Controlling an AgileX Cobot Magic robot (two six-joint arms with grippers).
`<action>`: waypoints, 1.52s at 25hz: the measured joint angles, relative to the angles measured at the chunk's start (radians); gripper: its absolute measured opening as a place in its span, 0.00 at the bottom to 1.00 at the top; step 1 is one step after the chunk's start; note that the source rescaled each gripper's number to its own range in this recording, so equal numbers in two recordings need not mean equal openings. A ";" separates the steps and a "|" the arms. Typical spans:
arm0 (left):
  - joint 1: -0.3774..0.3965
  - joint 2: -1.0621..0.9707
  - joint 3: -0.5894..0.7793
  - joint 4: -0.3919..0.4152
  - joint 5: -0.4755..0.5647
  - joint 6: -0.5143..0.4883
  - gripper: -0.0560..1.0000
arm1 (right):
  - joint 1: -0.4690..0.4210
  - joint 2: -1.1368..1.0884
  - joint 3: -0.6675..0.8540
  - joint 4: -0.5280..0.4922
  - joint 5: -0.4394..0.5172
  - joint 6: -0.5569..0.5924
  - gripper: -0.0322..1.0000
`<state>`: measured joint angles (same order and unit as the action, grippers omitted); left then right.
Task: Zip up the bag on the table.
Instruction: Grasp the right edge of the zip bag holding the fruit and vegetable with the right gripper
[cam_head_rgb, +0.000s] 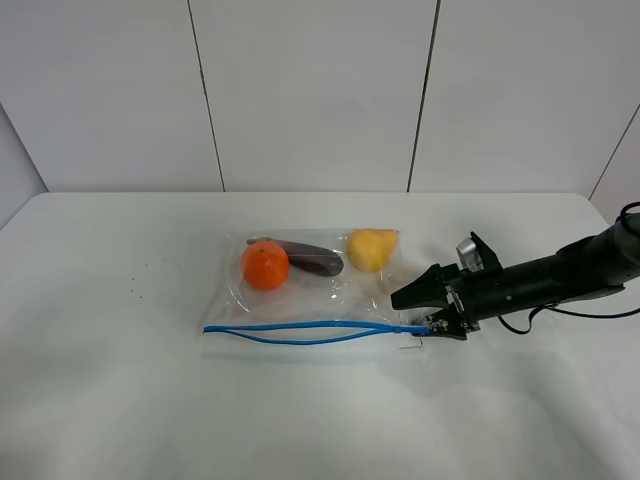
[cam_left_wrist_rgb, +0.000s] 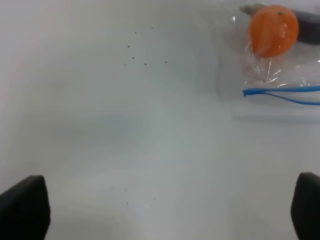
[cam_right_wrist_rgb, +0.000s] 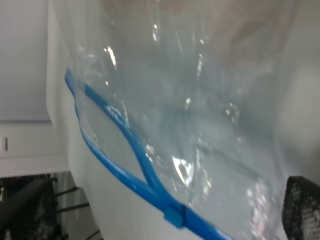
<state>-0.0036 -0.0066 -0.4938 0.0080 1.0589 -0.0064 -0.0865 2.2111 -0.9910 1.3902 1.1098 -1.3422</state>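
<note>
The bag (cam_head_rgb: 310, 290) lay flat near the middle of the table (cam_head_rgb: 120, 400), its blue zipper strip (cam_head_rgb: 300, 332) along the near edge. The strip's two tracks gaped apart along most of the length and met at both ends. Inside, against the far edge, sat an orange (cam_head_rgb: 265, 265), a dark eggplant (cam_head_rgb: 315, 258) touching it, and a yellow pear (cam_head_rgb: 370, 250) toward the right. The right gripper (cam_head_rgb: 420, 312) reached in low from the right, jaws spread wide about the bag's near right corner, where a blue slider (cam_right_wrist_rgb: 175, 216) sat. The left gripper (cam_left_wrist_rgb: 165, 215) hung left of the bag, well apart, fingers (cam_left_wrist_rgb: 22, 207) wide with only tabletop between. Dark specks (cam_head_rgb: 135, 292) dotted the table there.
</note>
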 joint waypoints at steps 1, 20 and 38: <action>0.000 0.000 0.000 0.000 0.000 0.000 1.00 | 0.005 0.001 0.000 0.013 -0.003 -0.006 1.00; 0.000 0.000 0.000 0.000 0.000 0.000 1.00 | 0.008 0.001 0.000 0.070 -0.011 -0.025 0.96; 0.000 0.000 0.000 0.000 0.000 0.000 1.00 | 0.008 0.001 0.000 0.070 -0.009 -0.025 0.17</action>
<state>-0.0036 -0.0066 -0.4938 0.0080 1.0589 -0.0064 -0.0786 2.2122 -0.9910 1.4598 1.1010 -1.3669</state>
